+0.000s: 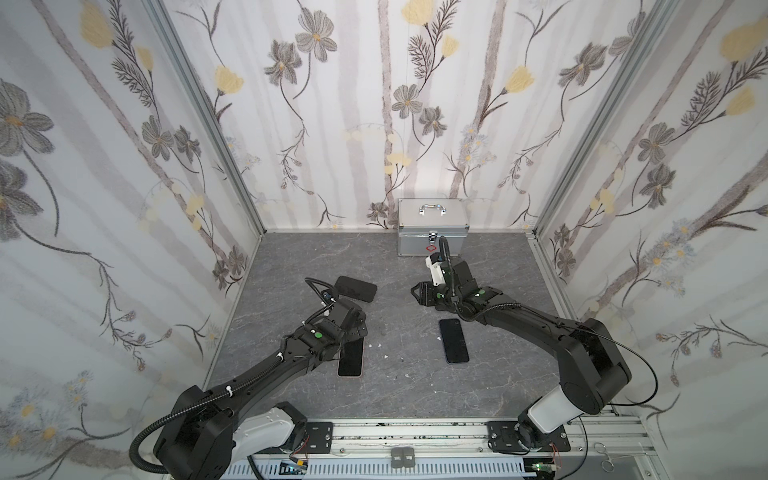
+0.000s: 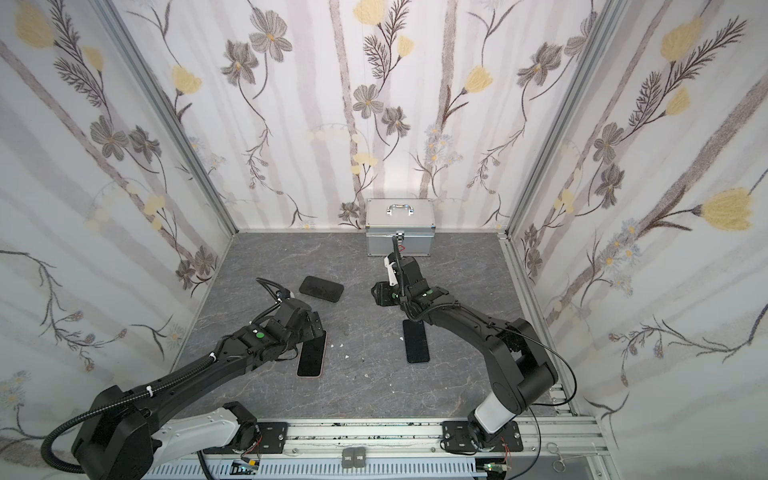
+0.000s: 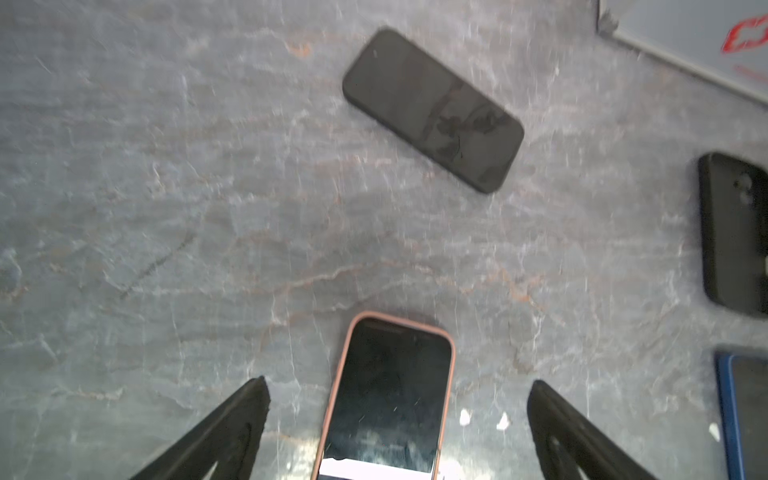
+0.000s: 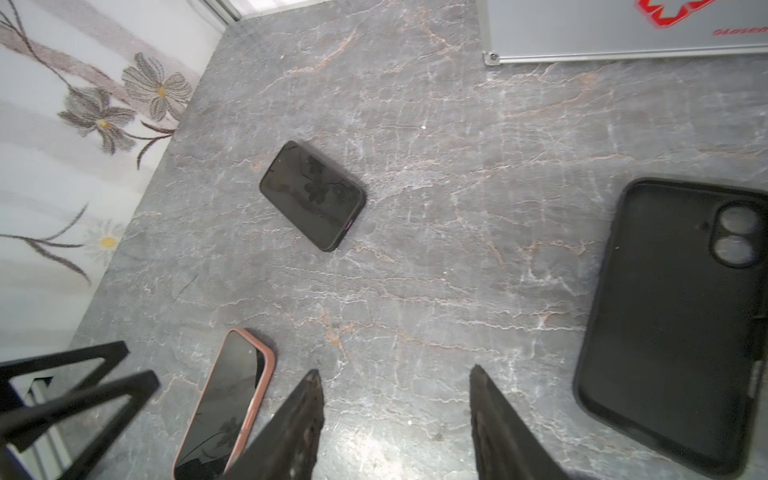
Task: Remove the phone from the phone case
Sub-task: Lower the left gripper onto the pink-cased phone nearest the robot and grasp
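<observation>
The pink-cased phone (image 3: 388, 395) lies flat on the tabletop (image 3: 166, 208) under the spread left claw (image 3: 399, 383) — probably slick glass in a pliable rim, best pinched across its long edges — right claw (image 4: 395, 372) parted, empty.

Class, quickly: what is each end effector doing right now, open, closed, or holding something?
Left end effector: open, holding nothing.
Right end effector: open, holding nothing.

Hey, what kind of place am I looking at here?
Probably a robot test booth, not a home: flowered wallpaper panels as walls, robot arms bolted to a rail, marble-look tabletop.
</observation>
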